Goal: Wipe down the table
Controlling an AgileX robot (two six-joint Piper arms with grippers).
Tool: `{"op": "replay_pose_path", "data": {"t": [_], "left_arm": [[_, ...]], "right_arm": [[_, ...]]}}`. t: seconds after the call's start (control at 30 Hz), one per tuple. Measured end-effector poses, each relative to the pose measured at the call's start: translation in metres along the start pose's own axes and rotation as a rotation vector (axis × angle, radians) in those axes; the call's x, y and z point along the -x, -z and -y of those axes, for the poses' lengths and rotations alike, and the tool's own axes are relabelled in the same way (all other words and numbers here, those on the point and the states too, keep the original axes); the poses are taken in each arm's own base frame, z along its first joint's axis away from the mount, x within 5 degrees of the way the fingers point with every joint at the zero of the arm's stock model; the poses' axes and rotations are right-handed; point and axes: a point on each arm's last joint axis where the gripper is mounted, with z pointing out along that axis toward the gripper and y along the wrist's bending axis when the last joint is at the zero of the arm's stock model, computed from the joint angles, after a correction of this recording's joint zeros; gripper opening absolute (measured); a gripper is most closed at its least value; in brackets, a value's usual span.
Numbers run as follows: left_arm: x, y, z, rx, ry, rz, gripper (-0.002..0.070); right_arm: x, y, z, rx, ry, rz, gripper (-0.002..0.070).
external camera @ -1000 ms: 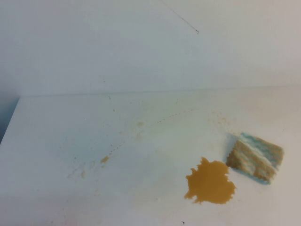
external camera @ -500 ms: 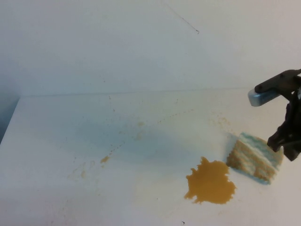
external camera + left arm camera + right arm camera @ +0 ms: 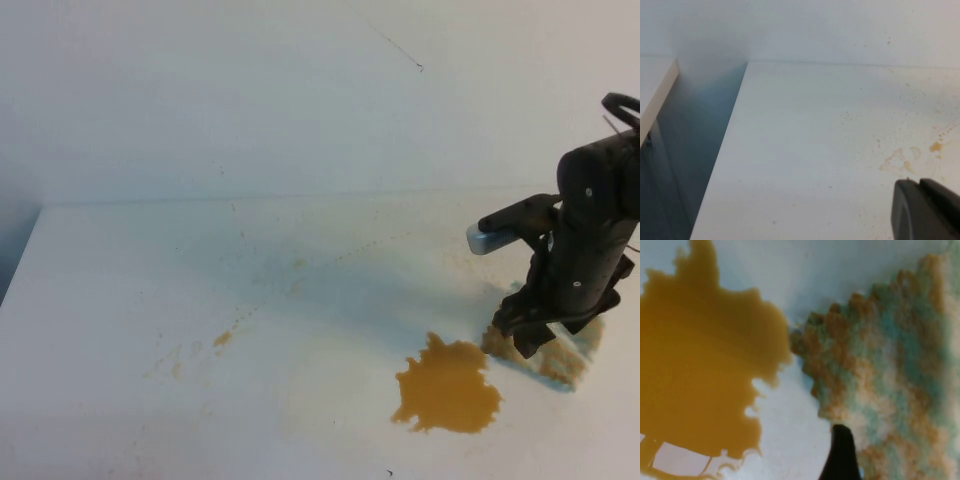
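Observation:
A pool of brown liquid [image 3: 446, 386] lies on the white table [image 3: 200, 290] at the front right. Just right of it lies a stained tan and teal cloth [image 3: 562, 364]. My right gripper [image 3: 545, 335] hangs straight down over the cloth, open, and covers most of it in the high view. In the right wrist view one dark finger [image 3: 840, 454] stands at the cloth's [image 3: 890, 365] scalloped edge, beside the spill [image 3: 705, 355]; the other finger is out of frame. My left gripper [image 3: 918, 184] is shut and empty above the table's left part, outside the high view.
Dried brown specks and smears [image 3: 222, 338] run across the table's middle; the left wrist view shows them too [image 3: 897, 161]. A white wall [image 3: 300, 100] backs the table. The table's left edge [image 3: 735, 115] drops into a dark gap beside another white surface [image 3: 655, 85].
The right arm has come in from the right and dropped down over the cloth, now covering most of it. Spill and cloth have not moved.

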Motion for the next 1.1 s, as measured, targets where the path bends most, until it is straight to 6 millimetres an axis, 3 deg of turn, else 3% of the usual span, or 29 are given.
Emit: {"op": "replay_pose_path", "data": {"t": [0.2, 0.47, 0.57, 0.7, 0.77, 1.1], "left_arm": [[0.000, 0.000, 0.000, 0.000, 0.000, 0.000, -0.0004], [0.000, 0.000, 0.000, 0.000, 0.000, -0.004, -0.0004], [0.000, 0.000, 0.000, 0.000, 0.000, -0.004, -0.0004], [0.000, 0.000, 0.000, 0.000, 0.000, -0.004, -0.0004], [0.000, 0.000, 0.000, 0.000, 0.000, -0.004, -0.0004], [0.000, 0.000, 0.000, 0.000, 0.000, -0.004, -0.0004]], "right_arm": [[0.009, -0.029, 0.003, 0.002, -0.023, 0.004, 0.0507], [0.022, -0.037, 0.020, 0.005, -0.089, -0.007, 0.0478], [0.026, -0.038, 0.021, 0.011, -0.096, -0.016, 0.0378], [0.027, -0.038, 0.022, 0.018, -0.106, -0.013, 0.0150], [0.027, -0.038, 0.022, 0.032, -0.119, -0.010, 0.0070], [0.033, -0.036, -0.005, 0.320, -0.093, 0.030, 0.0036]]}}
